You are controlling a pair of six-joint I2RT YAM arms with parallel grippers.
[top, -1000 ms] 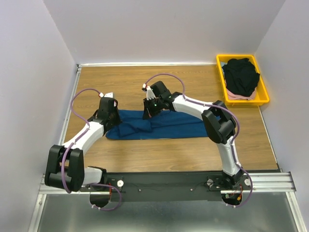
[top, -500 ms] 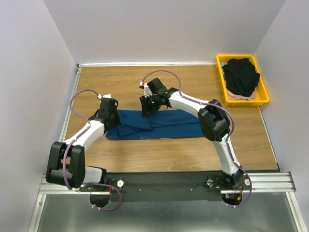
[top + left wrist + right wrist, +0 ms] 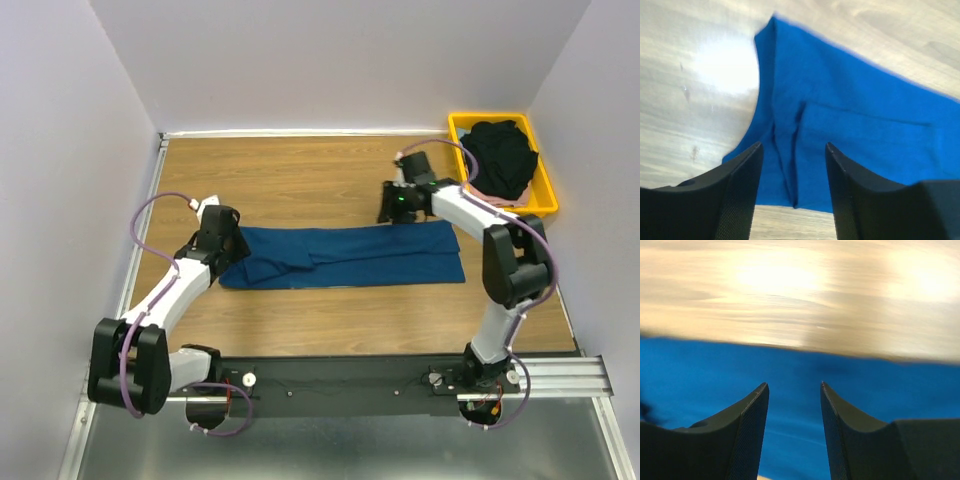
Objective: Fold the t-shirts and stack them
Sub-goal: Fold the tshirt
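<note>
The dark navy-blue t-shirt (image 3: pixel 350 258) lies flat on the wooden table, folded into a long strip running left to right. My left gripper (image 3: pixel 225 245) hovers over its left end, open and holding nothing. In the left wrist view the blue cloth (image 3: pixel 855 135) shows between and beyond the left gripper (image 3: pixel 794 145). My right gripper (image 3: pixel 392 208) is open just above the strip's far edge near its right end. The right wrist view shows the right gripper (image 3: pixel 794 384) with blue cloth (image 3: pixel 790 365) under it. A black t-shirt (image 3: pixel 500 155) lies on a pale pink t-shirt (image 3: pixel 487 197).
A yellow tray (image 3: pixel 548 205) at the back right corner holds the black and pink shirts. White walls close the table on the left, back and right. Bare wood (image 3: pixel 280 180) stretches behind the navy strip, and a metal rail (image 3: pixel 560 375) runs along the near edge.
Both grippers have opened and let go of the navy shirt. The right arm has swung from the strip's middle toward its right end. The left gripper has pulled back slightly to the left.
</note>
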